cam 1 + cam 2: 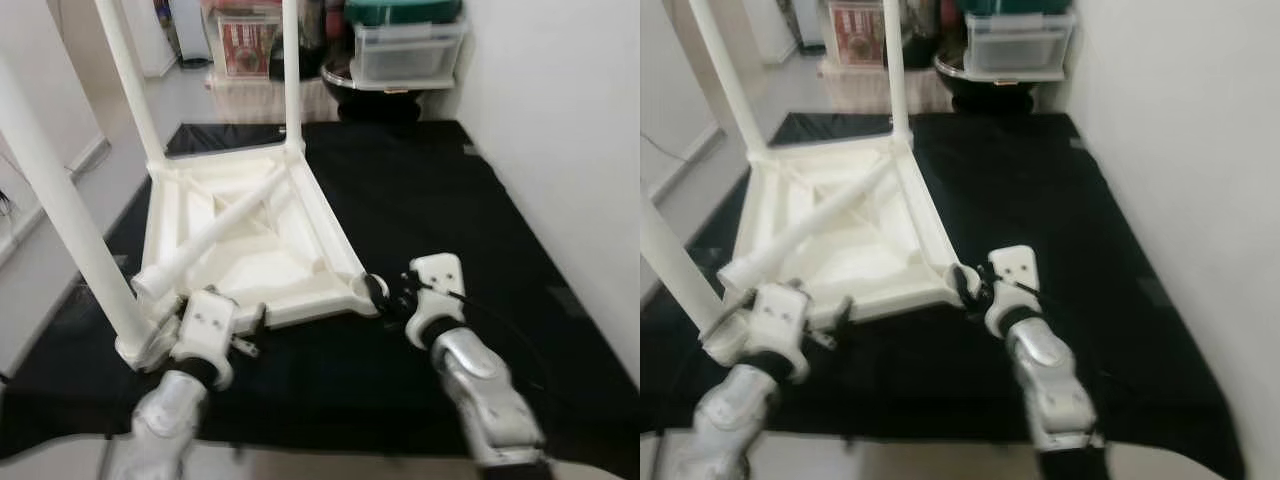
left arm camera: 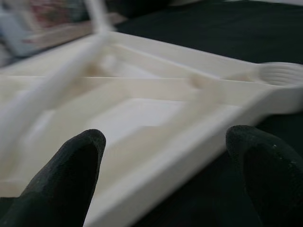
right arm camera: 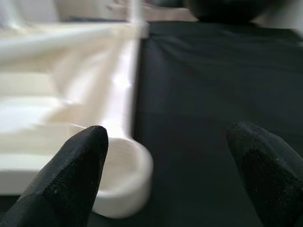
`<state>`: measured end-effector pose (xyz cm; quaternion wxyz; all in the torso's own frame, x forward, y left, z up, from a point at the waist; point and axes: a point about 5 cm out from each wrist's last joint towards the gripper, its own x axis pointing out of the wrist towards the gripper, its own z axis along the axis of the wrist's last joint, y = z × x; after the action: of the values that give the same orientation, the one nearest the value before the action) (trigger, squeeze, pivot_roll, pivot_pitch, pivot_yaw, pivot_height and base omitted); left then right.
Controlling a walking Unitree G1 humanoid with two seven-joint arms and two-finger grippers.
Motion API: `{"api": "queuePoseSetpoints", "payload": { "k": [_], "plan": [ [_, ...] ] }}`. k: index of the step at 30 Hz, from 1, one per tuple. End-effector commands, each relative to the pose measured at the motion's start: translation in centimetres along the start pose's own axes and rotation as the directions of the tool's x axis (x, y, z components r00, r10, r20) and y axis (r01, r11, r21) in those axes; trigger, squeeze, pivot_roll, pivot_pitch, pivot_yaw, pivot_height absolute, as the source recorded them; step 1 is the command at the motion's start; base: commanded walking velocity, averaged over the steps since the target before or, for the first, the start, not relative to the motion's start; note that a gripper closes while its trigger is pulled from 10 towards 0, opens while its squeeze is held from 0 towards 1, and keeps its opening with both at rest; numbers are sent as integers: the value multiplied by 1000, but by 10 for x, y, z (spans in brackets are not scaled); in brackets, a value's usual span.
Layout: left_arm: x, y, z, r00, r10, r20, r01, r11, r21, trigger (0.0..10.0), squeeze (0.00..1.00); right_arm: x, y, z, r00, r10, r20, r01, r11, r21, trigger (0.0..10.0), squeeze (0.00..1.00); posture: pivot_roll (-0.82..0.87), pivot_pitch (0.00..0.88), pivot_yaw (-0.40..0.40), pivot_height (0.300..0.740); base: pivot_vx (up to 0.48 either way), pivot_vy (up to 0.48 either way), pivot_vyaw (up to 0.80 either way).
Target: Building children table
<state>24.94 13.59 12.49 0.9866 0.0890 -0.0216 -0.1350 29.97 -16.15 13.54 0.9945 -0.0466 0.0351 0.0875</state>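
Black cloth (image 1: 420,200) on table top, white wall to the right. Left tool (image 1: 245,335) at near edge of upturned white table (image 1: 250,240), fingers (image 2: 71,175) spread wide, nothing gripped. Right tool (image 1: 385,295) beside empty leg socket (image 3: 128,175) at near right corner, fingers (image 3: 75,170) wide apart, nothing held. Loose leg (image 1: 205,240) lies diagonally inside frame, beyond left tool. Three legs upright. Storage bins (image 1: 405,50) farthest back.
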Motion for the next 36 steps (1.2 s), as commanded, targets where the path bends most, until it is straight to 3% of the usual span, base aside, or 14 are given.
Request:
{"api": "queuePoseSetpoints", "payload": {
  "k": [1,4,8,10,12,17,21,24,36],
  "plan": [
    [-3,-4,-2,998,-63,-25,63,998,-2,10000,0,5,-4,-1,999,-39,-28,38,999,-35,10000,0,-46,38,-30,740,0,0,0],
    [-6,-11,-1,990,-133,-41,132,991,-22,10000,0,12,-14,0,995,-81,-56,76,993,-87,10000,0,-42,46,-32,740,0,0,0],
    [-9,-13,-1,989,-136,-52,135,990,-35,10000,0,22,-13,-1,992,-78,-97,62,985,-161,10000,0,-37,53,-33,740,0,0,0],
    [-12,-9,-3,992,-91,-89,87,995,-40,10000,0,30,-8,-1,990,-61,-128,33,977,-211,10000,0,-30,65,-34,740,0,0,0],
    [-13,-7,-5,992,-67,-106,63,997,-40,10000,0,34,-6,0,989,-50,-138,19,975,-219,10000,0,-30,65,-34,740,0,0,0],
    [-25,11,-14,978,99,-182,-102,995,-9,10000,0,62,-2,14,990,-53,-133,20,970,-242,10000,0,-1,107,-52,740,0,0,0],
    [-29,15,-15,973,125,-195,-127,992,2,10000,0,68,-3,18,990,-59,-126,28,971,-238,10000,0,4,114,-55,740,0,0,0],
    [-44,17,-12,964,158,-213,-161,987,5,10000,0,80,1,29,994,-39,-104,15,975,-223,10000,0,39,168,-67,740,0,0,0],
    [-54,21,-6,960,164,-228,-163,986,25,10000,0,84,13,28,992,62,-106,-90,954,-286,10000,0,60,206,-55,740,0,0,0]
  ]
}}
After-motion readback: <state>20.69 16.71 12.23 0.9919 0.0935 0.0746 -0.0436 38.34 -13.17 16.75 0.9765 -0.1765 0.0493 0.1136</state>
